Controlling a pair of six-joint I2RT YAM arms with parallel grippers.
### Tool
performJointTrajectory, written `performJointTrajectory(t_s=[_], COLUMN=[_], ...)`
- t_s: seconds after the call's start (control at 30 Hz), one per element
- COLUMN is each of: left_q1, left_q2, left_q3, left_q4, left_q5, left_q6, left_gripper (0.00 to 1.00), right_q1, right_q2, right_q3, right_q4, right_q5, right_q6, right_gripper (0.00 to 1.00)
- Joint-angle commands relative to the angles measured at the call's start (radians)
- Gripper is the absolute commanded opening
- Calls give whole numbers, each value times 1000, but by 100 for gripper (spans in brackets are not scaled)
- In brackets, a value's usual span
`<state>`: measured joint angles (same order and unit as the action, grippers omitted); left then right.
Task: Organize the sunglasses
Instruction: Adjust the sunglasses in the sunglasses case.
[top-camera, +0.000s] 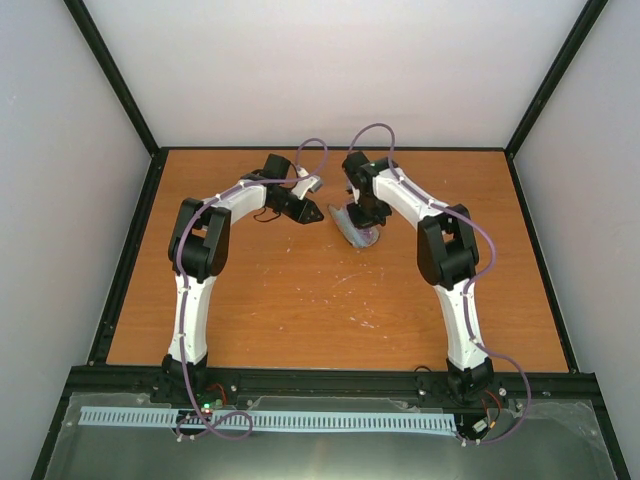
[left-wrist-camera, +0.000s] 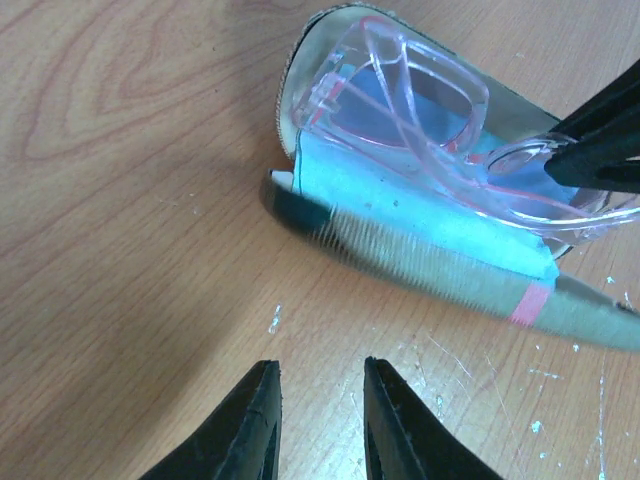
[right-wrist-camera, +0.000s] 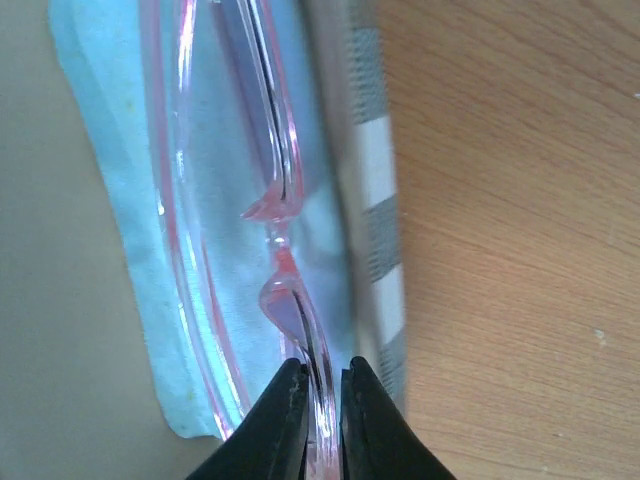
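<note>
Within case rim (left-wrist-camera: 420, 265), sunglasses (left-wrist-camera: 420, 110) on cloth (left-wrist-camera: 400, 200); left jaws apart above table (left-wrist-camera: 130, 200).

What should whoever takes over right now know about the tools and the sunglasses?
Left tool: open, empty, over the table just short of the case.
Right tool: opening at the sunglasses, letting go of the frame near one end.
Sunglasses: over the blue cloth inside the open case.
Done: cloth and glasses are in the case.
Left: finish releasing the glasses, check that they sit fully inside, then probably close the case.
</note>
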<state>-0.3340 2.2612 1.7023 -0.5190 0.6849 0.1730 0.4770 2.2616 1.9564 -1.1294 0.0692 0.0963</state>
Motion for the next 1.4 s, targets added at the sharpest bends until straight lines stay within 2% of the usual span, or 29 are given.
performJointTrajectory(t_s=[0.0, 0.47, 0.67, 0.73, 0.8, 1.1, 1.37], left_q1=[-2, -5, -14, -14, -14, -16, -15], left_q2=[-49, -41, -42, -41, -42, -43, -40], left_q3=[8, 24, 24, 22, 20, 22, 24], left_q4=[14, 5, 4, 6, 5, 3, 1], left_q5=[18, 21, 25, 25, 24, 25, 25], left_q6=[-11, -11, -13, -14, -12, -10, -9], left_gripper=[25, 25, 25, 25, 25, 25, 25], right_q1=[-10, -12, -14, -20, -29, -62, -94], right_q2=[15, 51, 40, 18, -3, -43, -70], right_q3=[14, 0, -16, -36, -50, -79, -91], right_q4=[-2, 17, 25, 42, 53, 81, 109], right_q5=[34, -26, 32, 47, 48, 41, -28], right_q6=[3, -10, 3, 13, 20, 27, 31], right_gripper=[14, 15, 21, 29, 31, 33, 34])
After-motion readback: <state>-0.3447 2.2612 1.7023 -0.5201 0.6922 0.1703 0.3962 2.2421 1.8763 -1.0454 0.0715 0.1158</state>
